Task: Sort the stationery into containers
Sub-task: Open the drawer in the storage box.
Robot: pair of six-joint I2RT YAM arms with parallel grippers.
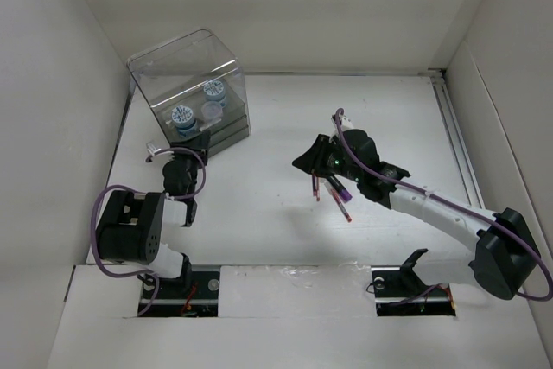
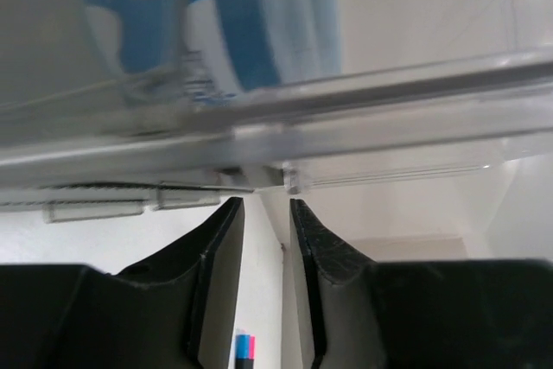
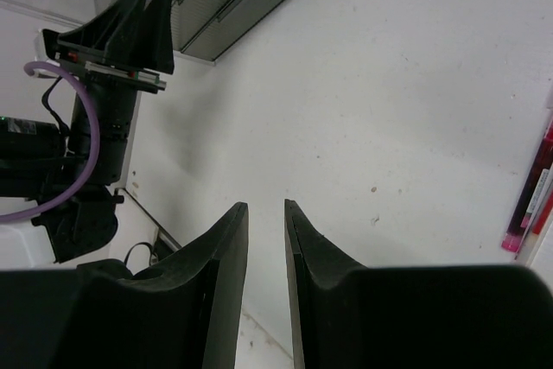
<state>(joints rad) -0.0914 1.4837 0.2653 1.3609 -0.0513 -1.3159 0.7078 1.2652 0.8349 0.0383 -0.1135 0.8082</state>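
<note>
The clear organiser box point(image 1: 192, 84) stands at the far left with two blue-and-white rolls point(image 1: 181, 117) inside; one roll point(image 2: 233, 23) shows through its wall in the left wrist view. My left gripper point(image 1: 200, 141) is at the box's front drawers point(image 2: 363, 140), jaws a narrow gap apart point(image 2: 266, 205) and nothing pinched. A small blue-and-pink pen tip point(image 2: 244, 345) shows low in that gap. My right gripper point(image 1: 306, 162) hovers mid-table, jaws slightly apart and empty point(image 3: 266, 206). Red pens and the dark marker with a purple end point(image 1: 333, 189) lie just below it; they also show in the right wrist view point(image 3: 529, 200).
White walls close in the table on the left, back and right. A metal rail point(image 1: 458, 144) runs along the right side. Purple cables point(image 1: 108, 205) loop round both arms. The left arm point(image 3: 112, 49) shows in the right wrist view.
</note>
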